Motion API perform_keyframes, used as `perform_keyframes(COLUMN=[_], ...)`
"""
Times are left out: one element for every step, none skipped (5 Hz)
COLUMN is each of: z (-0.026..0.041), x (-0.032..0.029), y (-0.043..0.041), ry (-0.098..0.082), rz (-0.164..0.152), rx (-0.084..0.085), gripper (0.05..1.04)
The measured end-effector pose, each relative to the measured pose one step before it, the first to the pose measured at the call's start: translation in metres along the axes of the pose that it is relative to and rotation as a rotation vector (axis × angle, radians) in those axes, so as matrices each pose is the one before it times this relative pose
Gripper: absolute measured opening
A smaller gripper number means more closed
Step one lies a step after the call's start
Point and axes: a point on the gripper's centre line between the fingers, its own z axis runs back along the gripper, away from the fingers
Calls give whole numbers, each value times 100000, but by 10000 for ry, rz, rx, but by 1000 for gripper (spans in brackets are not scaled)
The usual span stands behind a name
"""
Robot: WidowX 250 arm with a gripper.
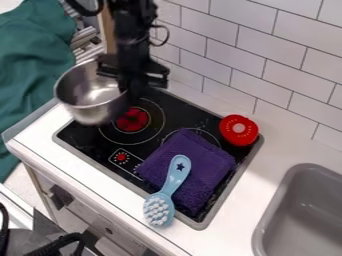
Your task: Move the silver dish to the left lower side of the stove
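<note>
1. We see the gripper (129, 84) at the rim of the silver dish (85, 95).
2. Below it, we have the black stove (85, 136).
3. Nearer us than it, a blue brush (175, 176) lies on a purple cloth (208, 162).

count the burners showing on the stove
2. A red-centred burner at lower right of the silver dish, and a second burner partly under the purple cloth. The cloth or dish may hide more.
</note>
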Motion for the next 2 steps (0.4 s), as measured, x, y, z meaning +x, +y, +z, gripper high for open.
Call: perform_keyframes(z=[-411,-770], x=[-542,-46], y=[269,884], ry=[36,76], rz=[52,241], rx=[-97,-102], gripper=[55,55])
